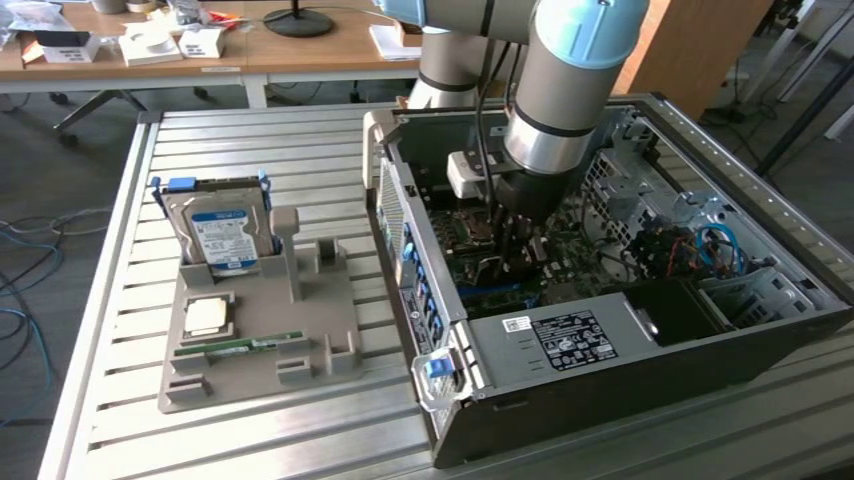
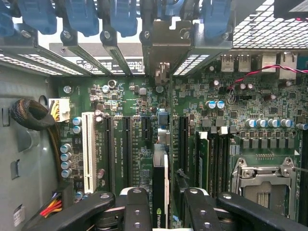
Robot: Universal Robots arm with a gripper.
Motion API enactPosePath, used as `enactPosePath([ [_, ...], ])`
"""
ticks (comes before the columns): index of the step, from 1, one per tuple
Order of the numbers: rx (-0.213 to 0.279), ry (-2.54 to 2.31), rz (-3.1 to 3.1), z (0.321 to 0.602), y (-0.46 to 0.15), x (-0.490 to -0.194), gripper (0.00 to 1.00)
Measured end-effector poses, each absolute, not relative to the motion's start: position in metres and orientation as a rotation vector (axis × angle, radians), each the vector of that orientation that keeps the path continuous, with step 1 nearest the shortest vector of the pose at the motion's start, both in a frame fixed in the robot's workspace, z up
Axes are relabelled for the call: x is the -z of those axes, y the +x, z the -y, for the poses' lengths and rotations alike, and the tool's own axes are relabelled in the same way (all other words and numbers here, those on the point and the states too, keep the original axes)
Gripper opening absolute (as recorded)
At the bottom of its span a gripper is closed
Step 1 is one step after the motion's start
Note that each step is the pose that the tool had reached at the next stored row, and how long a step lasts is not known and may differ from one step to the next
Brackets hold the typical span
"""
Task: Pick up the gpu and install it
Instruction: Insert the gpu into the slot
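The gpu (image 2: 160, 187) appears edge-on in the wrist view, a thin dark card with a green logo near my gripper. Its silver end bracket (image 2: 161, 53) reaches the case's rear slot openings under the blue clips. My gripper (image 2: 166, 214) is shut on the card, one black finger (image 2: 137, 211) on each side. The card stands upright over the motherboard's long expansion slots (image 2: 126, 144), in line with one of them; whether it is seated I cannot tell. In the exterior view my gripper (image 1: 514, 250) reaches down inside the open computer case (image 1: 601, 340), with the card hidden below it.
A grey parts tray (image 1: 254, 340) on the slatted table at the exterior view's left holds a hard drive (image 1: 220, 235), a processor chip (image 1: 207, 315) and a thin memory stick (image 1: 240, 347). Inside the case are the CPU socket (image 2: 264, 183), cables (image 2: 33, 115) and a drive cage.
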State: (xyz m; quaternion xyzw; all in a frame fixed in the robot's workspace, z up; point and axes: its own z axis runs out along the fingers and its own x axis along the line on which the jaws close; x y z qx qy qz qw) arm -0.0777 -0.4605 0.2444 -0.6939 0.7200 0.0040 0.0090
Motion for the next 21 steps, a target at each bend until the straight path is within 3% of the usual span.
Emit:
enactPosePath([
  [21,-0.012,-2.167,-2.249,0.460,-0.078,-0.328,0.34],
])
